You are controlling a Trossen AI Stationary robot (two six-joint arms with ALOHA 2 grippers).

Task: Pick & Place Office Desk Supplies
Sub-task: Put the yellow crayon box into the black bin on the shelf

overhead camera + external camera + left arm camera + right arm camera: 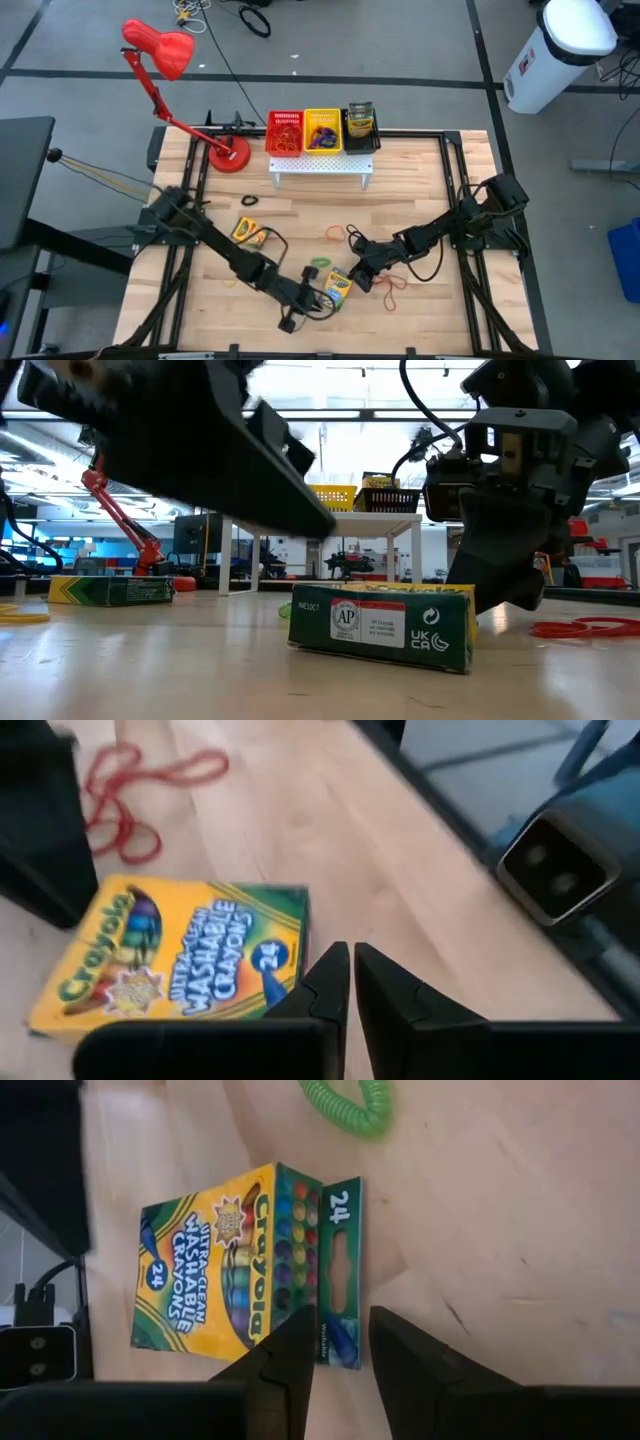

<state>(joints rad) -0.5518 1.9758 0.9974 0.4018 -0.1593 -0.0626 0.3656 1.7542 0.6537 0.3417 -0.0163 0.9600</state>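
A crayon box point(337, 287) lies flat low-centre on the tabletop point(420, 190). The left pincer point(318, 300), fingers nearly together, hovers beside it; the right pincer point(358, 272), narrowly parted, hangs over its edge.

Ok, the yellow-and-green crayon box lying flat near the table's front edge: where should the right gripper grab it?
Across the narrow width of the yellow-and-green crayon box, coming straight down. It lies flat, label up, so only its thin green side edges offer opposing faces. The right gripper sits open at its flap end.
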